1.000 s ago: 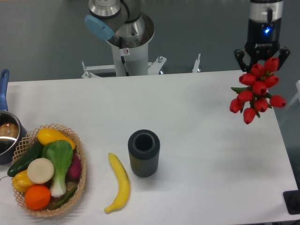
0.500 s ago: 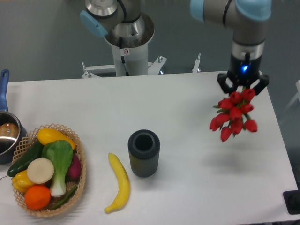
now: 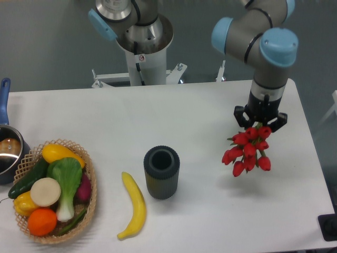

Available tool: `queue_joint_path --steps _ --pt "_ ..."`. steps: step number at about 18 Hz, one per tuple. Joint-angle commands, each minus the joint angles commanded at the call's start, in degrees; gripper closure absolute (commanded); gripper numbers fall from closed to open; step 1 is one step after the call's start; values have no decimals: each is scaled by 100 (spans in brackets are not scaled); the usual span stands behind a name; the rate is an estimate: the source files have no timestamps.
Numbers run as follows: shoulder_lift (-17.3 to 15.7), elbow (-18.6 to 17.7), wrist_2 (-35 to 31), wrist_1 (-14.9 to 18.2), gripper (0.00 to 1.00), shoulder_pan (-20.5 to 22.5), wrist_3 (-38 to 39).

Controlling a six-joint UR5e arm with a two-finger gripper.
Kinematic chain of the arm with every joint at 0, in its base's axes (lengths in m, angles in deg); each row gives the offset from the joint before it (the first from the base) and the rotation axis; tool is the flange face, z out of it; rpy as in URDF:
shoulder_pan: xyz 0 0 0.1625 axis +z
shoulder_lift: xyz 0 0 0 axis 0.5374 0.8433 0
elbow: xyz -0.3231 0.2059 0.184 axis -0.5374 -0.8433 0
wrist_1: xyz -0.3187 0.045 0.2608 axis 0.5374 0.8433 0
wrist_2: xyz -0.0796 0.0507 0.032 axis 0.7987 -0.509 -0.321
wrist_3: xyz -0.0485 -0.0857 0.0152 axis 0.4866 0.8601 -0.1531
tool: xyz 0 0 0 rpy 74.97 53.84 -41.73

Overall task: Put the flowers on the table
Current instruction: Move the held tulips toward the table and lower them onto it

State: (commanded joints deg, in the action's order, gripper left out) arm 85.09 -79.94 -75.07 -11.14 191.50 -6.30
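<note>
The flowers (image 3: 246, 152), a bunch of red tulip buds, hang head-down from my gripper (image 3: 260, 122) over the right side of the white table (image 3: 210, 116). The gripper is shut on the stems, which are mostly hidden between its fingers. The buds are just above the tabletop, with a faint shadow under them; I cannot tell if they touch it.
A dark ribbed cylindrical vase (image 3: 161, 172) stands upright mid-table, a banana (image 3: 134, 205) lies to its left. A wicker basket (image 3: 90, 196) of vegetables and fruit sits at the front left, a pot (image 3: 8, 153) at the left edge. A black object (image 3: 328, 227) is at the right front corner.
The gripper has carried the flowers down and to the left, from above the table's far right edge to low over the right side of the table.
</note>
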Motion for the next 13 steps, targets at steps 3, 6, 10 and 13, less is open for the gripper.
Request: queue_joint_path --steps 3,6,10,13 --pt "114 0 9 0 58 -17 123" --pt "159 9 0 0 56 -53 123" --pt "220 70 0 -9 38 -62 97" --pt "220 166 -9 -35 19 -53 88"
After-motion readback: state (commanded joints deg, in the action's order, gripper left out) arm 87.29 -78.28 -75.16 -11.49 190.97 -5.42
